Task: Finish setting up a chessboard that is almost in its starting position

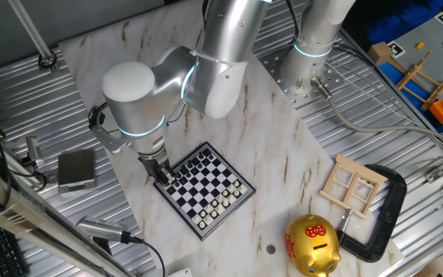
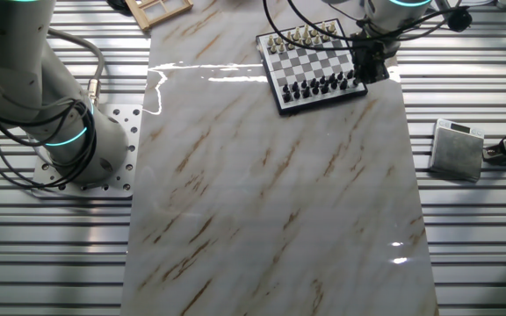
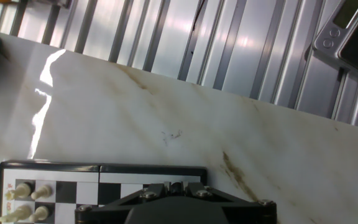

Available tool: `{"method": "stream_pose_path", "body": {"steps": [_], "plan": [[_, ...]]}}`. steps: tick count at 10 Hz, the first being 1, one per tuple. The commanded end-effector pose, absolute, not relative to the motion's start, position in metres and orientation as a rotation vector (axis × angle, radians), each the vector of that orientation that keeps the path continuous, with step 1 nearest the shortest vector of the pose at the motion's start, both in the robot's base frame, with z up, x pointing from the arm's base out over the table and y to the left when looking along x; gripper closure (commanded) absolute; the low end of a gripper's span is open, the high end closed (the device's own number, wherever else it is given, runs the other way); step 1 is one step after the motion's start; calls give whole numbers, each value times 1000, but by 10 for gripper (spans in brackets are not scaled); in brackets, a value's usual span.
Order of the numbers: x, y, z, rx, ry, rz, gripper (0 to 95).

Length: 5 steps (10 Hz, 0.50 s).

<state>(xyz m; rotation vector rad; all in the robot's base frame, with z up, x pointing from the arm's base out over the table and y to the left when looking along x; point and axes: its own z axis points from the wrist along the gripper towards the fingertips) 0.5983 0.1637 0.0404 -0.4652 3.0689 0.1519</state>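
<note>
Hand (image 1: 162, 174) low at chessboard (image 1: 206, 190) edge, black side

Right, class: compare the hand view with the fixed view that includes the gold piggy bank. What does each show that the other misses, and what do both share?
Only the hand view: a close look along the dark gripper at the board's near rim and white pieces at lower left.

Only the fixed view: the gold piggy bank, pale wooden window frame, black clamp and silver robot arm.

Both: the small black-and-white checkered chessboard, the marble-patterned tabletop, and the ribbed metal surface around it.
</note>
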Motion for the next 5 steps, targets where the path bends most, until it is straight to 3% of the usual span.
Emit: {"method": "stream_pose_path", "body": {"steps": [1,5], "plan": [[598,163,41,-466,3068,152,950],[596,163,40,-464,3067,156,950]]}}
